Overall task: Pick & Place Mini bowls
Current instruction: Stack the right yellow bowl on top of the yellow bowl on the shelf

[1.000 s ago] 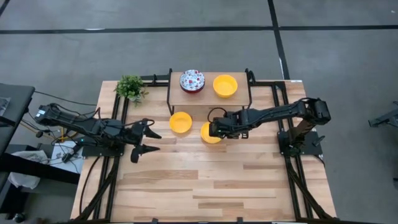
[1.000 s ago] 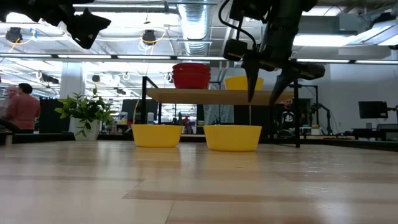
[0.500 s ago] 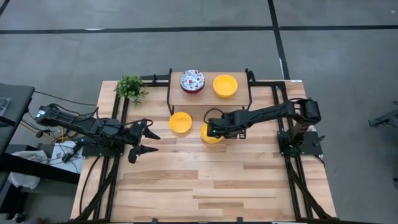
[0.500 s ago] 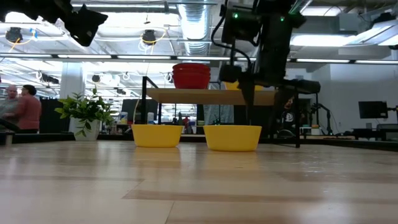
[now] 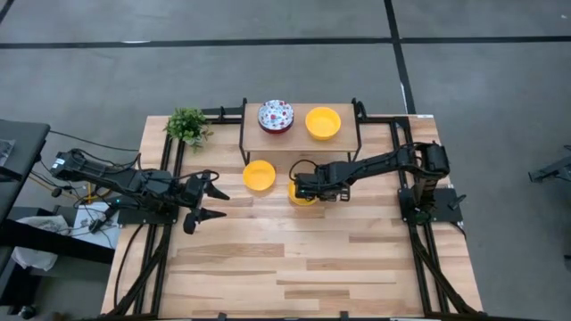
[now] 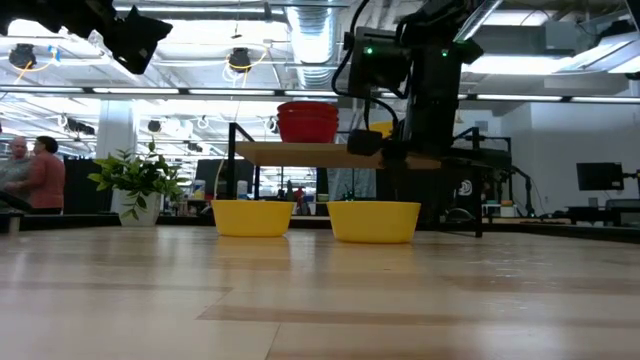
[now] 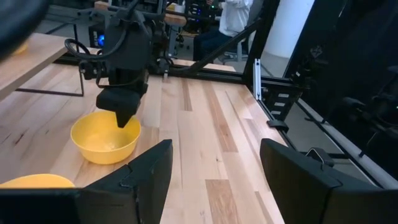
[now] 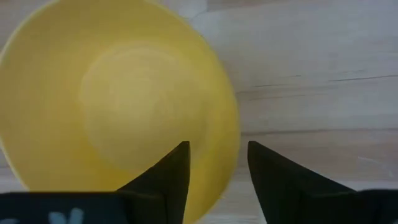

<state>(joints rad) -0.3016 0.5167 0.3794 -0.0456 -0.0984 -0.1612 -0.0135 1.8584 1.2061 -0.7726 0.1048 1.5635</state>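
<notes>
One yellow mini bowl (image 5: pixel 303 198) rests on its base on the table, mostly under my right gripper (image 5: pixel 301 187). That gripper points down, open, with one finger inside the bowl (image 8: pixel 118 93) and one outside its rim; I see no touch. A second yellow bowl (image 5: pixel 260 175) sits just left of it. On the low shelf (image 5: pixel 299 138) stand a third yellow bowl (image 5: pixel 323 123) and a stack of floral bowls (image 5: pixel 276 116). My left gripper (image 5: pixel 203 202) waits open, raised over the table's left side.
A small green plant (image 5: pixel 187 125) stands at the far left corner. The shelf's black frame (image 6: pixel 236 165) rises just behind the two table bowls. Bare wood (image 5: pixel 303 267) fills the near half of the table. People (image 6: pixel 35 172) stand in the room beyond.
My right gripper has moved down, from above the yellow bowl to straddling its rim. In the low view its fingertips have dropped to the bowl's rim and stand closer together. The bowls have kept still.
</notes>
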